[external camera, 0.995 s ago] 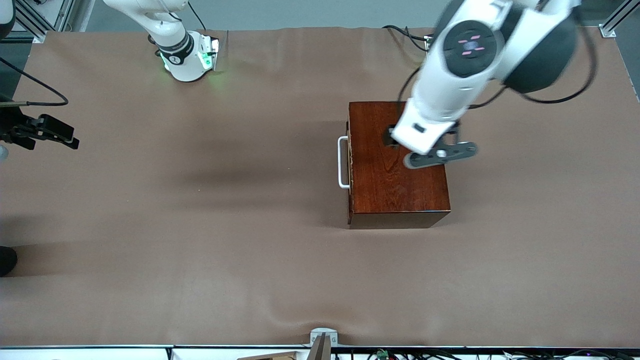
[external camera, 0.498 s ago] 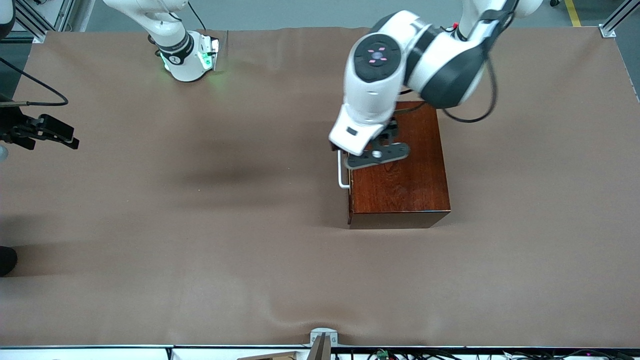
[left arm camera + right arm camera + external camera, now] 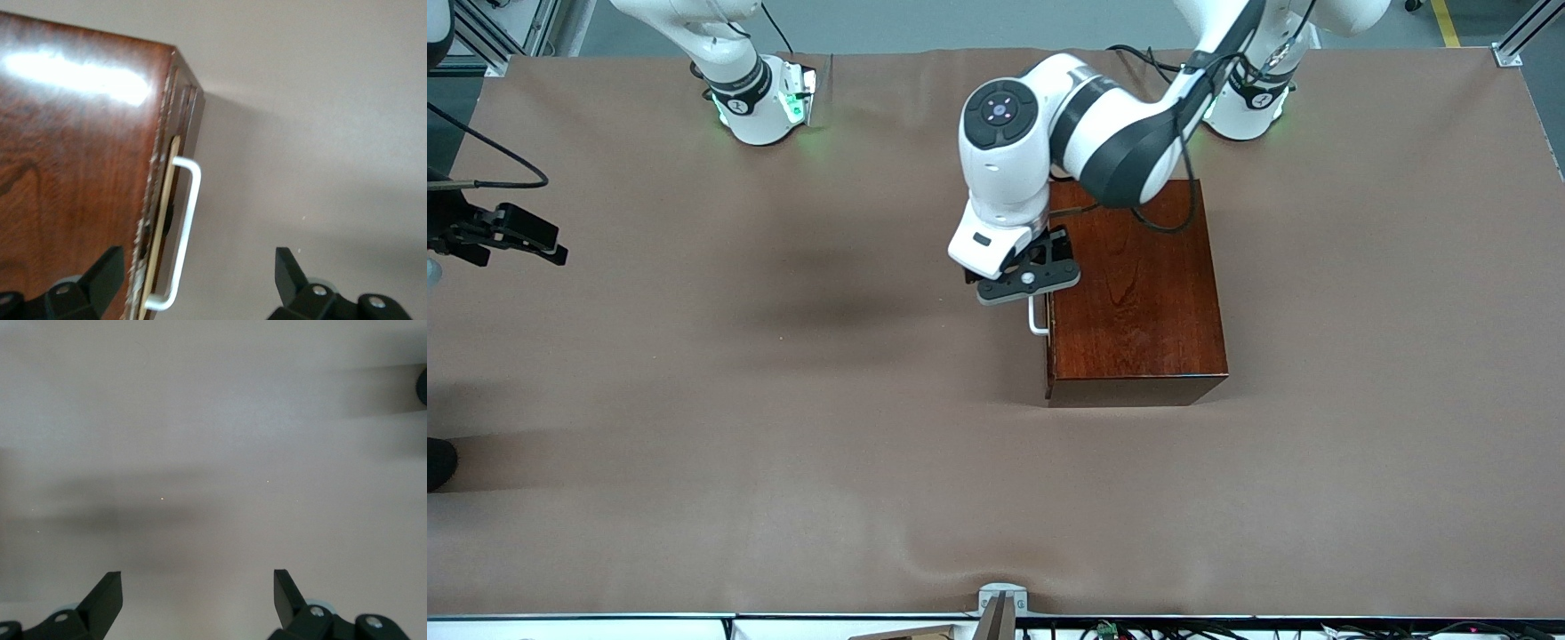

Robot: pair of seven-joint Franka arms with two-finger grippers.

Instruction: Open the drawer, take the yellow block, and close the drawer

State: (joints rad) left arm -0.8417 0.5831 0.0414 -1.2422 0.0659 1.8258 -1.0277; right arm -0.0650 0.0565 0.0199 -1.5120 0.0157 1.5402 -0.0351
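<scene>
Brown cloth covers the table (image 3: 783,400). We see the right gripper (image 3: 198,600) waiting up over bare cloth at the right arm's end, its fingers wide apart. The left gripper (image 3: 200,280) hangs over the white handle (image 3: 181,230) of the drawer (image 3: 175,193), fingers apart, holding nothing. The drawer is shut in the dark wooden box (image 3: 1134,293) near the left arm's base. We cannot see the yellow block.

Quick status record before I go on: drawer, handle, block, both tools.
drawer: shut, in the wooden box
handle: white bar, free, not gripped
yellow block: not visible
left tool: open, over the handle, fingers either side of it
right tool: open, over bare brown table cover; arm waits
</scene>
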